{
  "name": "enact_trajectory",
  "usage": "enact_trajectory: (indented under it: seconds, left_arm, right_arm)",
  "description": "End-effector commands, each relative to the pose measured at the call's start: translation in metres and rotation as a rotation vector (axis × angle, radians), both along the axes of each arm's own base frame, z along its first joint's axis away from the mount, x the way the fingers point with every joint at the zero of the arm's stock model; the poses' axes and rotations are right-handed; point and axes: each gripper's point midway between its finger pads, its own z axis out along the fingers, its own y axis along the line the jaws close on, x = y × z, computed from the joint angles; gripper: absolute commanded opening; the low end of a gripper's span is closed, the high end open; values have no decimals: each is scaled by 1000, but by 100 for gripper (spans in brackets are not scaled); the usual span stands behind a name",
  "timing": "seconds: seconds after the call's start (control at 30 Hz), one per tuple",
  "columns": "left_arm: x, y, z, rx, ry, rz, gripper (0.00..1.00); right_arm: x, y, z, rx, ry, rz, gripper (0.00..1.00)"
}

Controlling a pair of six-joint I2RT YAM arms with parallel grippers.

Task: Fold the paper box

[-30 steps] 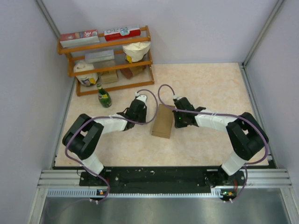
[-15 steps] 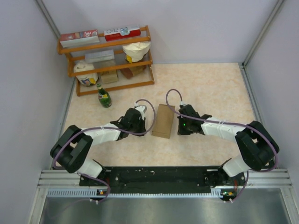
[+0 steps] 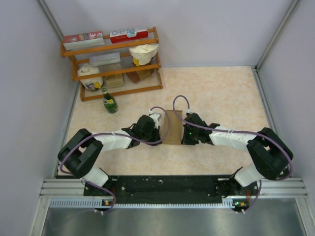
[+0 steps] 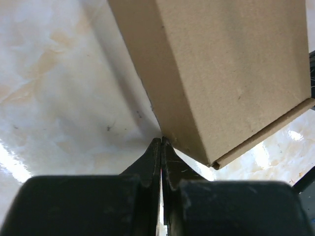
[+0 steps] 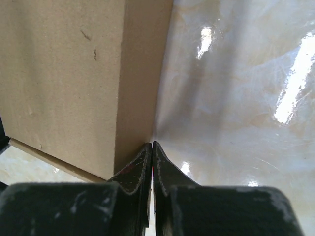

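1. One paper box (image 3: 172,129), plain and brown.
2. Two grippers: the left gripper (image 4: 161,143) and the right gripper (image 5: 151,146).
3. One green bottle (image 3: 109,101).
4. One wooden shelf (image 3: 113,46).
5. Two red-and-white boxes (image 3: 83,39) (image 3: 128,34) on its top level.
6. Two cream paper bags (image 3: 144,53).

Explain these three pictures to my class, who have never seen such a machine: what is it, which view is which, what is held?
Two robot arms stand at the near edge of the table. One picture is from a fixed overhead camera; the others from cameras on each wrist. A brown cardboard box lies between the arms. The left gripper and right gripper are both shut, holding nothing, tips at the box's opposite sides. A green bottle and wooden shelf stand behind.
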Motion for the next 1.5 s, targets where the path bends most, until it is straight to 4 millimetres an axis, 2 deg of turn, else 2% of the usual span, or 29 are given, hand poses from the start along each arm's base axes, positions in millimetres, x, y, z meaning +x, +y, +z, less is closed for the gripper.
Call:
enact_trajectory:
  seconds: [0.0, 0.13, 0.37, 0.53, 0.67, 0.73, 0.83, 0.97, 1.13, 1.2, 1.27, 1.37, 1.47]
  left_arm:
    - [-5, -14, 3, -32, 24, -20, 0]
    - [-16, -30, 4, -66, 46, -54, 0]
    - [-28, -51, 0, -102, 93, -79, 0]
    - [-31, -26, -6, -31, 107, -10, 0]
    - [-29, -10, 4, -33, 80, 44, 0]
    - [-19, 0, 8, -21, 49, 86, 0]
    - [5, 18, 13, -46, 24, 163, 0]
    - [50, 28, 25, -111, -16, 214, 0]
    - [100, 11, 26, -110, -43, 173, 0]
    - [116, 1, 23, -119, -50, 153, 0]
    - [128, -7, 24, -128, -36, 141, 0]
    - [138, -7, 20, -128, -42, 164, 0]
    - [143, -1, 14, -127, -33, 189, 0]
  right_arm:
    - [2, 25, 9, 79, -7, 30, 0]
    - [-2, 34, 7, 113, 20, 52, 0]
    - [-6, 38, 7, 122, 27, 60, 0]
    - [0, 10, 8, 1, -25, 44, 0]
    - [14, -23, 7, -37, -41, -17, 0]
    - [22, -38, 6, -41, -45, -52, 0]
    - [41, -57, 14, -45, -77, -102, 0]
    - [79, -54, 31, -83, -155, -64, 0]
    - [136, -39, 49, -131, -238, -5, 0]
    - [155, -39, 42, -126, -218, 1, 0]
    - [168, -39, 35, -96, -186, 2, 0]
    - [178, -42, 25, -88, -167, 15, 0]
    - [178, -38, 21, -69, -153, 53, 0]
